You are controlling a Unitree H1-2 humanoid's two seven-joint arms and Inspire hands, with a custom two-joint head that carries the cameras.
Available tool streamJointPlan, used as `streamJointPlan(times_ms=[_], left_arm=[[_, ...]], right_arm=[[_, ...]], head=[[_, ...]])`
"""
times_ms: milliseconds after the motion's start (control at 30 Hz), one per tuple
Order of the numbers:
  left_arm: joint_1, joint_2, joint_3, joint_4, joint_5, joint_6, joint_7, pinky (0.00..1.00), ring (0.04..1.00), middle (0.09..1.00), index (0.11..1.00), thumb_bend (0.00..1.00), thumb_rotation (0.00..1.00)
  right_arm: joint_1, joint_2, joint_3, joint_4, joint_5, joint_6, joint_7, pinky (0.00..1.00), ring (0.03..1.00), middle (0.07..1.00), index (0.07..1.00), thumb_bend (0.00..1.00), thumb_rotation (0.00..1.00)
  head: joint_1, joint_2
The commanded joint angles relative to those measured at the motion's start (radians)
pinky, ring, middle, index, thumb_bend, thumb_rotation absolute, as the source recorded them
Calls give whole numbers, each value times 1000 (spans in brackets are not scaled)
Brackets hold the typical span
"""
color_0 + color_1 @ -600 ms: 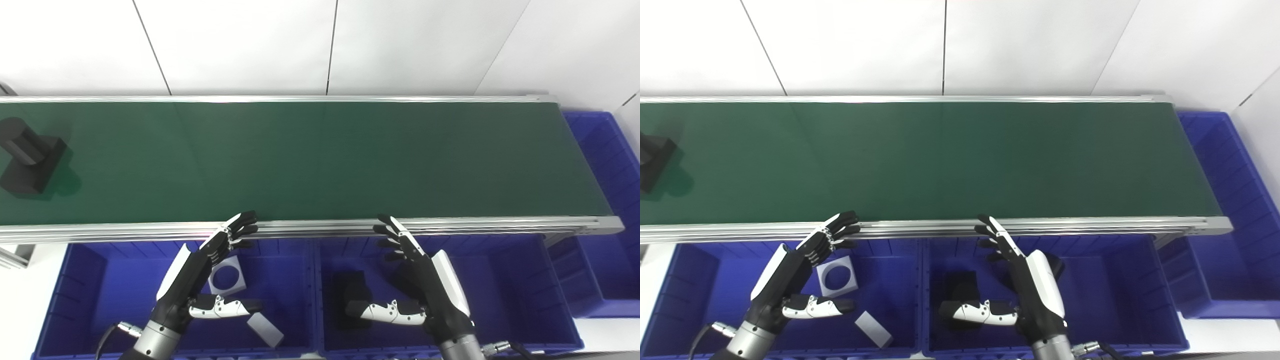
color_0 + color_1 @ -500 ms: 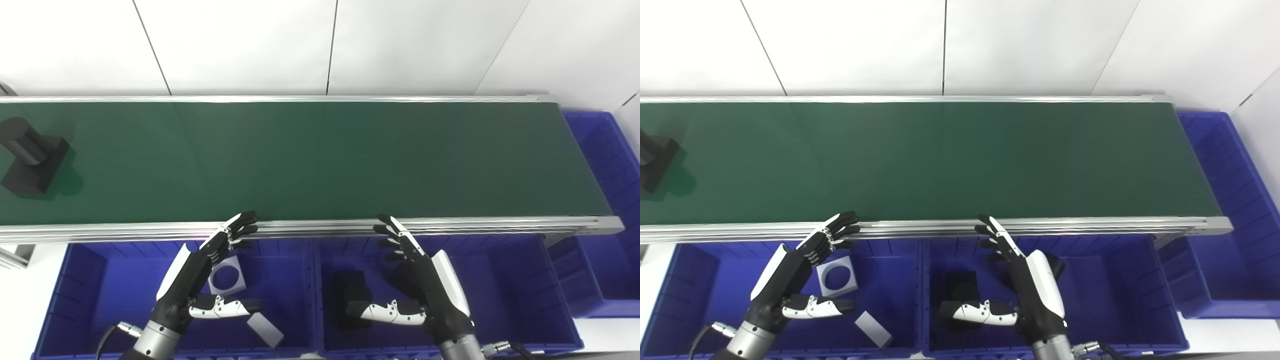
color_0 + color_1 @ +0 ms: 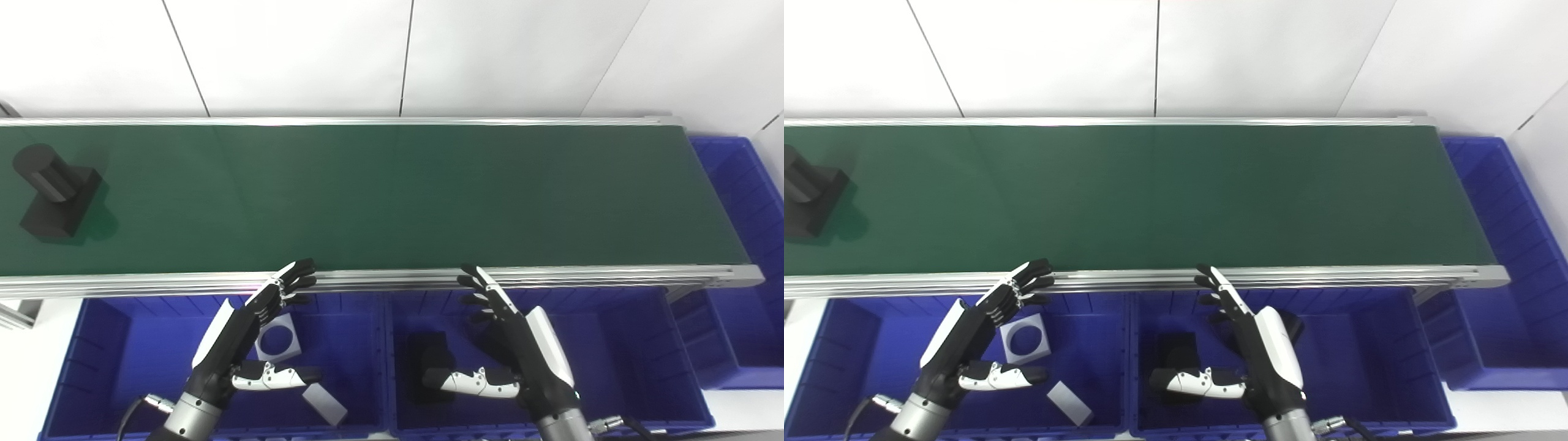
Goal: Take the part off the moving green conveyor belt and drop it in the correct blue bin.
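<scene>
A: Black part [image 3: 54,190] far left on green conveyor belt [image 3: 392,196], well apart from both hands. Untouched.

B: Left hand [image 3: 245,334] and right hand [image 3: 511,352] over blue bins [image 3: 367,318] at near rail, fingers spread, thumbs out, holding nothing. Probably staged for interception; black pieces in right bin suggest destination.

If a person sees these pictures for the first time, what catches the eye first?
The long green belt fills the middle, with one black part alone at its far left end. Below it, the open left hand and open right hand hover over blue bins, near the belt's front rail.
</scene>
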Motion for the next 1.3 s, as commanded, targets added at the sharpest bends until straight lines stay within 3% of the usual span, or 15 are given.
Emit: streamJointPlan(times_ms=[0,133,167,367,500,933,1267], left_arm=[[-10,2,0,-14,10,-45,17,758,857,902,900,902,388],[-8,2,-6,-8,30,-44,16,765,859,908,896,897,383],[-7,-1,-11,-5,34,-45,20,768,858,908,892,900,386],[17,-19,-37,-1,51,-45,42,789,864,896,882,926,386],[22,-32,-53,8,70,-45,65,773,852,887,872,931,365],[4,-19,-128,62,133,-45,193,753,844,879,856,961,381],[-26,18,-206,100,134,-45,301,730,827,867,845,968,353]], right_arm=[[-6,-6,2,-29,-9,29,16,696,827,894,947,907,449],[-11,-15,0,-27,-7,59,42,676,834,909,946,918,454],[-9,-20,-2,-26,-2,58,44,672,833,912,943,918,450],[2,-48,-15,-27,47,22,41,637,805,899,930,890,350],[10,-54,-20,-34,47,9,25,636,791,884,922,888,302],[22,-61,-28,-14,53,-38,-16,676,823,880,909,887,195],[20,-57,-28,-16,16,-56,-70,667,796,848,878,931,248]], head=[[3,-3],[73,-32],[137,-53],[287,-132],[336,-166],[317,-246],[297,-295]])
